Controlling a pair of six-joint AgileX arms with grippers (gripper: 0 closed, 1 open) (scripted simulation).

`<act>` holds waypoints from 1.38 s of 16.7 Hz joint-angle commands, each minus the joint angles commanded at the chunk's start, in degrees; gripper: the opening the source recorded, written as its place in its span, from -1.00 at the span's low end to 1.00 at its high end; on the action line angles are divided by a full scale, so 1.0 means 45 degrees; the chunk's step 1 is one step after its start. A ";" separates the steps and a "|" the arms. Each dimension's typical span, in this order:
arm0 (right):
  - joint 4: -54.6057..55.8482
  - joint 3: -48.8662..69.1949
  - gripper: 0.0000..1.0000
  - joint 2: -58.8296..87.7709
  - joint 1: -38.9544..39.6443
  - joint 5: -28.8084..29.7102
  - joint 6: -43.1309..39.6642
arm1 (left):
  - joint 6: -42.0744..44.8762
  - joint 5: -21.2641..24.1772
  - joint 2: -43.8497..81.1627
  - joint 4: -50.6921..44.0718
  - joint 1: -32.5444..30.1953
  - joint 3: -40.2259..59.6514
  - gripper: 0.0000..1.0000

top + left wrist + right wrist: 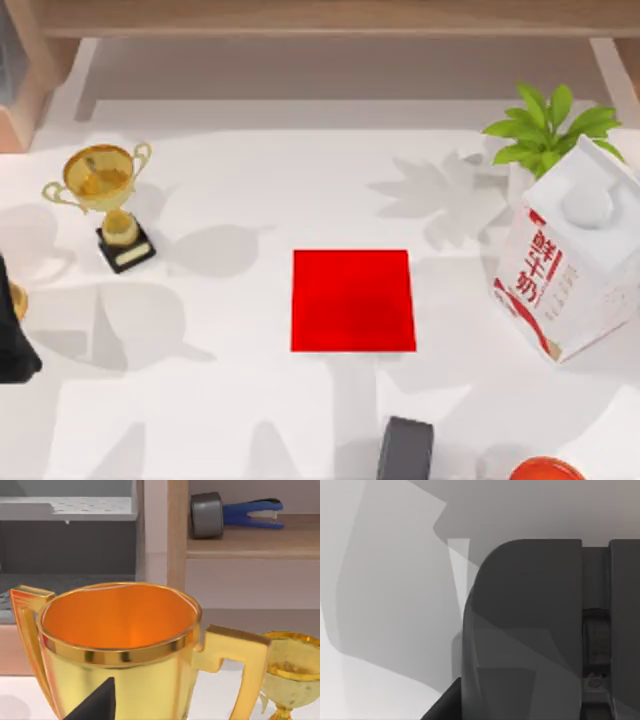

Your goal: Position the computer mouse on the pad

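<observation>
Smooth dark grey computer mouse (405,449) lies just below the flat bright red square pad (352,300), long axis toward it, nearer my right arm; jaw state indeterminable.

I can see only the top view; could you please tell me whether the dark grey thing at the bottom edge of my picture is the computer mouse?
Observer: Very likely. The right wrist view shows a smooth, dark grey, rounded body close up, with a scroll wheel sunk in a groove between two flat panels.
Operator: Thank you. And what is the left arm facing at the table's left edge?
Observer: The left arm faces a large shiny gold cup with an orange inside, right in front of the left wrist camera. The smaller gold trophy stands beside the cup.
</observation>
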 joint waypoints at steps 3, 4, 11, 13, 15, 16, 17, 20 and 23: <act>-0.0582 0.0193 -1.00 -0.0371 0.0133 -0.0188 0.0224 | 0.0000 0.0000 0.0000 0.0000 0.0000 0.0000 1.00; -0.0900 0.0389 -1.00 -0.0595 0.0159 -0.0247 0.0333 | 0.0000 0.0000 0.0000 0.0000 0.0000 0.0000 1.00; -0.3632 0.2712 -1.00 -0.1945 -0.0160 -0.0135 0.0483 | 0.0000 0.0000 0.0000 0.0000 0.0000 0.0000 1.00; -0.4341 0.3028 -1.00 -0.1860 -0.0135 -0.0025 0.0198 | 0.0000 0.0000 0.0000 0.0000 0.0000 0.0000 1.00; -0.4773 0.3119 -1.00 -0.1716 -0.0054 0.0004 -0.0048 | 0.0000 0.0000 0.0000 0.0000 0.0000 0.0000 1.00; -0.4811 0.3122 -1.00 -0.1699 -0.0044 0.0003 -0.0072 | 0.0000 0.0000 0.0000 0.0000 0.0000 0.0000 1.00; -0.4811 0.3122 -1.00 -0.1699 -0.0044 0.0003 -0.0072 | 0.0000 0.0000 0.0000 0.0000 0.0000 0.0000 1.00; -0.4780 0.3090 -1.00 -0.1723 -0.0070 -0.0007 -0.0037 | 0.0000 0.0000 0.0000 0.0000 0.0000 0.0000 1.00; -0.4897 0.3412 -1.00 -0.1883 0.0137 -0.0157 0.0656 | 0.0000 0.0000 0.0000 0.0000 0.0000 0.0000 1.00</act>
